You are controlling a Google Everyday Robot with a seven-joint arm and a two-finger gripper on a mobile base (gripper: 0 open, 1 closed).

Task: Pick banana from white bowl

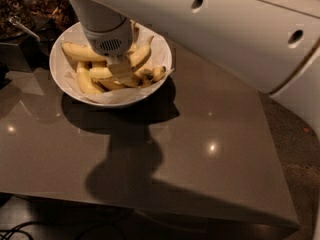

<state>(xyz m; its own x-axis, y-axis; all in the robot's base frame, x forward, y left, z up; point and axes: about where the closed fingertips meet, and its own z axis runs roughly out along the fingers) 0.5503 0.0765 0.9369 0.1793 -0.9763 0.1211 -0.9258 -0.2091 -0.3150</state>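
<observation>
The white bowl (155, 44) with a paper lining stands at the back left of the brown table (190, 149). It holds several yellow bananas (82, 51). My gripper (121, 69) reaches straight down into the middle of the bowl among the bananas, below the grey wrist (107, 34). The white arm (225, 29) crosses the top of the view and hides the bowl's far rim.
Dark containers of brown snacks (42, 4) stand behind the bowl at the top left, one with a metal spoon (22, 26). The table's front edge (150, 204) runs along the bottom, with cables on the floor at the lower left.
</observation>
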